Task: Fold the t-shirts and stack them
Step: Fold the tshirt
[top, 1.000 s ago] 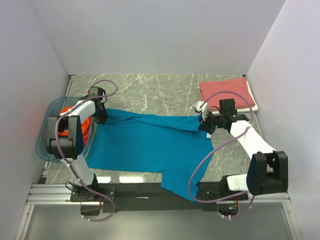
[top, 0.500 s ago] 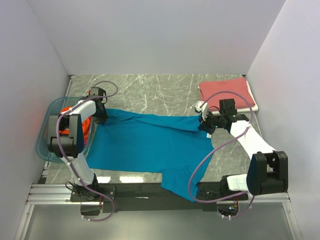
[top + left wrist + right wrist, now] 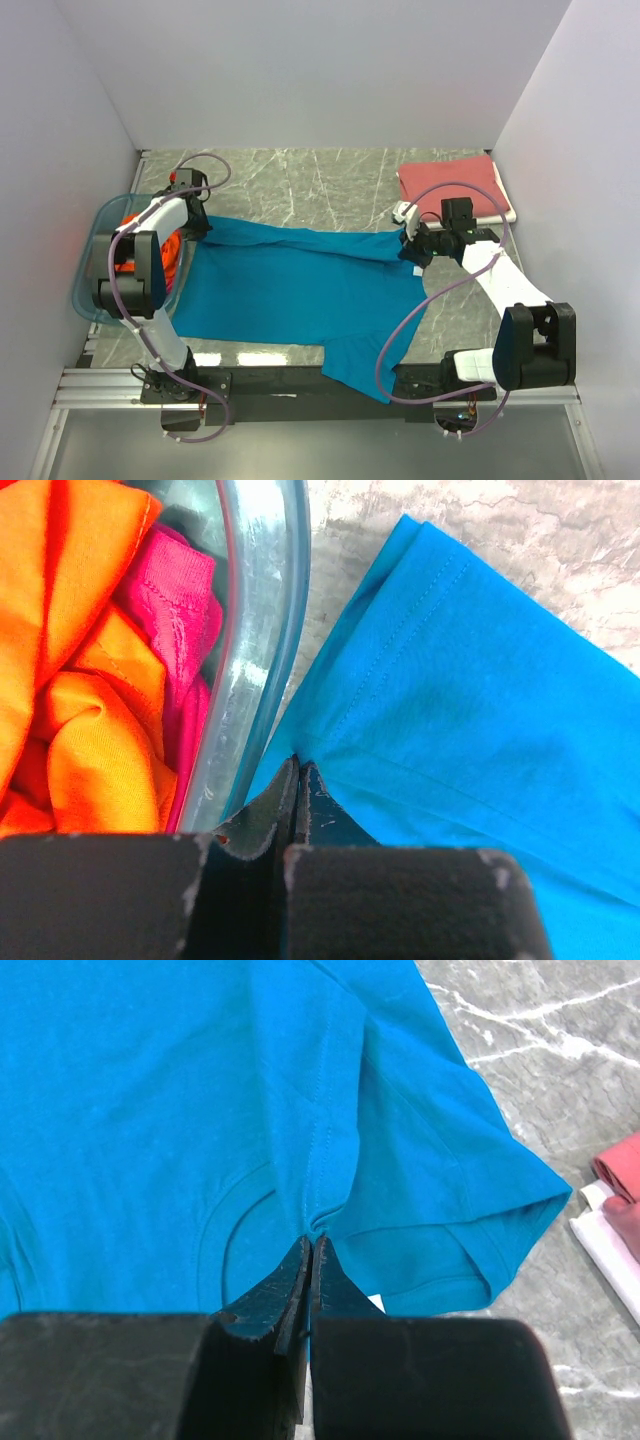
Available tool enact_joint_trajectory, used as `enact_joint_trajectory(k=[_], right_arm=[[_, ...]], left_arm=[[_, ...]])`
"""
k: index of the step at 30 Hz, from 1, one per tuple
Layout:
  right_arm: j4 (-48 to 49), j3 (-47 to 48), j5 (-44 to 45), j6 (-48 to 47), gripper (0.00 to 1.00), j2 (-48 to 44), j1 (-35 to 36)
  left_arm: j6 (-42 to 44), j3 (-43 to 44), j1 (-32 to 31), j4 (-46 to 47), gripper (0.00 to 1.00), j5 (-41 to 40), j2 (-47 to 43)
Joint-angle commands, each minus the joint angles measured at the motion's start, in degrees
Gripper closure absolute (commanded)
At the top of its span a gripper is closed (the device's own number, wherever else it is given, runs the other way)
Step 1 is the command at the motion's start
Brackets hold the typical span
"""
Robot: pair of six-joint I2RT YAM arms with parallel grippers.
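The teal blue t-shirt lies spread across the table, stretched between both arms, one part hanging over the near edge. My left gripper is shut on its left corner beside the tub; in the left wrist view the gripper pinches the teal cloth. My right gripper is shut on the shirt near its collar and sleeve; in the right wrist view the gripper grips a cloth fold. The dusty red t-shirt lies folded at the back right. The bright orange t-shirt sits crumpled in the tub.
The translucent blue plastic tub stands at the left wall, its rim right beside my left gripper, with a pink cloth inside. White cloth lies under the red shirt. Grey marble table shows behind the shirt.
My left gripper has shifted slightly back and left with the shirt corner. My right gripper has barely moved; the teal shirt stays stretched.
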Motion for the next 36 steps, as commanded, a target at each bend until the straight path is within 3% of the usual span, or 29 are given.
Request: enact_joint_trajectory(k=[1, 36], right_arm=[[1.2, 0.6, 0.2, -1.1, 1.0, -0.8, -1.1], [-2.3, -8.5, -0.2, -12.0, 1.0, -5.1, -1.5]], left_arm=[[0.7, 1.5, 1.8, -0.6, 0.99, -2.0, -2.0], [0.8, -0.3, 2.5, -0.3, 0.99, -2.2, -0.7]])
